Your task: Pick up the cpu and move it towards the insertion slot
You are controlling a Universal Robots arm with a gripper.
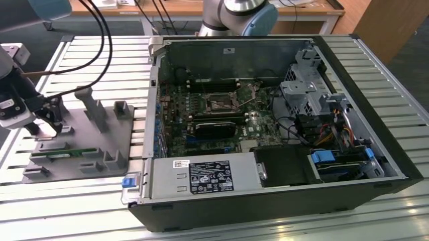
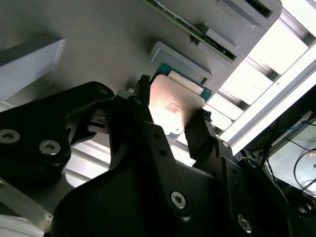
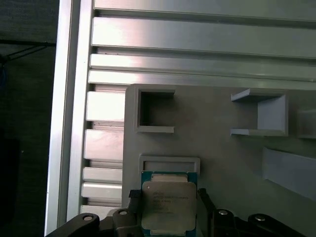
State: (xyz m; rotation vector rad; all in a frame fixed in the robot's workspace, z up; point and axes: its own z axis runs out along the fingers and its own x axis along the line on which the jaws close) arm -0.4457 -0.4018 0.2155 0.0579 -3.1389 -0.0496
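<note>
Gripper [image 2: 173,101] has its jaws narrowed onto two opposite edges of the cpu [image 3: 169,205]; in both wrist views they look in contact. We judge the grasp made, lift begun: the chip is held just above the grey fixture tray [image 1: 100,145], clear of its raised stops. The insertion slot [image 1: 219,104] lies well apart, inside the open computer case [image 1: 268,211], unoccupied. Transfer remains.
</note>
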